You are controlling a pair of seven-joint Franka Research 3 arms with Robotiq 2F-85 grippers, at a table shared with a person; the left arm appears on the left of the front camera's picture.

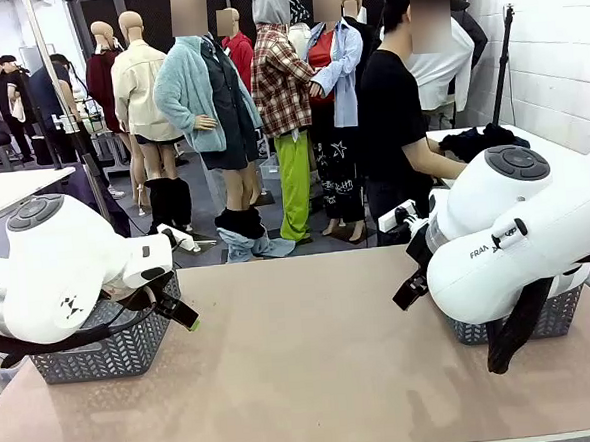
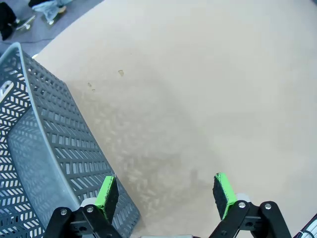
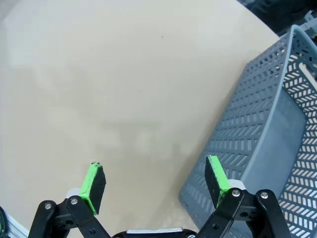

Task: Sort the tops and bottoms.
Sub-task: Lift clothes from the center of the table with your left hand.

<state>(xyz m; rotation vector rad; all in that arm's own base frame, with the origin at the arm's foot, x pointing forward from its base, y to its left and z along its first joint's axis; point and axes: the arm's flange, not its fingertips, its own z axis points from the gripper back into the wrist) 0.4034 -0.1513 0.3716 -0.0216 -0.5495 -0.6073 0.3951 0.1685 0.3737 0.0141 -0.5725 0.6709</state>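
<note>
Over table [image 1: 314, 370] — left fingers [image 2: 107, 197] apart, right fingers [image 3: 94, 184] apart

Beige table [image 1: 304, 371]: grey mesh basket [image 1: 103, 355] at left edge, second grey basket [image 1: 566, 313] at right edge. Person in black T-shirt [image 1: 391, 125] standing beyond far side.

White left arm [image 1: 58, 281], white right arm [image 1: 536, 226] with black lettering, black left claw [image 2: 166, 191], right claw [image 3: 156, 181], green pads [image 2: 106, 192]
</note>
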